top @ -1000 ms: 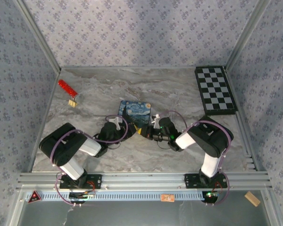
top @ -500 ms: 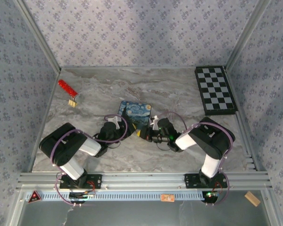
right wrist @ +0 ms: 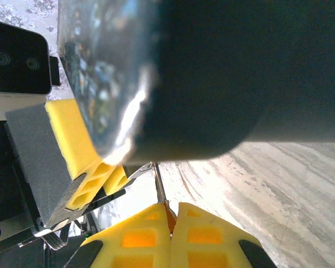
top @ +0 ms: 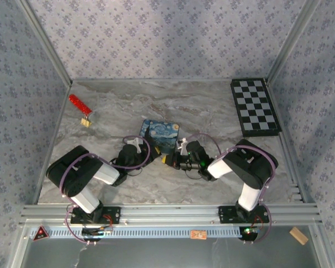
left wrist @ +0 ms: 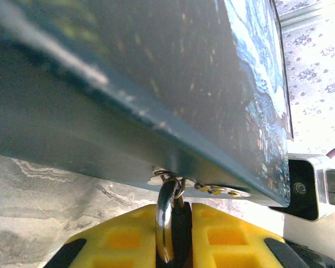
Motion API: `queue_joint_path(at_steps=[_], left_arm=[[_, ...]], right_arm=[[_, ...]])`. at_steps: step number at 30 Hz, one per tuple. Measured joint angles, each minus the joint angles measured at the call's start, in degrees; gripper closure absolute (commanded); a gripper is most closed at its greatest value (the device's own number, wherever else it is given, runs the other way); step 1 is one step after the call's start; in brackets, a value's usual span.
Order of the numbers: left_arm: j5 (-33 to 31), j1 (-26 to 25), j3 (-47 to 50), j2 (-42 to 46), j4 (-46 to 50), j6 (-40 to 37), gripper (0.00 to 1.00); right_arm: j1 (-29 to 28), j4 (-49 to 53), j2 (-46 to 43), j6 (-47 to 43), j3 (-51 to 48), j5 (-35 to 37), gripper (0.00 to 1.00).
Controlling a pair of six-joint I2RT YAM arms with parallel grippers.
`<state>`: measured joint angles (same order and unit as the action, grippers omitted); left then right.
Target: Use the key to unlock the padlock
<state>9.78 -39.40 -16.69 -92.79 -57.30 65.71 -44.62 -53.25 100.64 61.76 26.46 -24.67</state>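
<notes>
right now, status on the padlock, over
Status: left gripper shut on padlock, at blue box hasp. right gripper shut on key. Key insertion unclear.

The top camera looks down from above the near edge over the whole grey marbled counter (top: 212,106). Both wrist cameras sit low, tight against the blue painted box (left wrist: 156,84).

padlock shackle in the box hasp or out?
In. Left wrist view: silver shackle loops through the hasp on the blue box, left gripper pinching it.
</notes>
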Motion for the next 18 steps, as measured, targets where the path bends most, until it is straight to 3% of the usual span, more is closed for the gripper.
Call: queue_joint_path(at_steps=[12, 18], left_arm=[[-3.1, -0.5, -0.1, -4.2, -6.8, 3.3, 0.92], [-3.3, -0.8, -0.2, -4.8, -8.9, 4.0, 0.94]], right_arm=[[1.2, -14.6, 7.0, 12.8, -1.1, -0.7, 1.00], [1.7, -16.9, 6.6, 15.2, -2.2, -0.4, 1.00]])
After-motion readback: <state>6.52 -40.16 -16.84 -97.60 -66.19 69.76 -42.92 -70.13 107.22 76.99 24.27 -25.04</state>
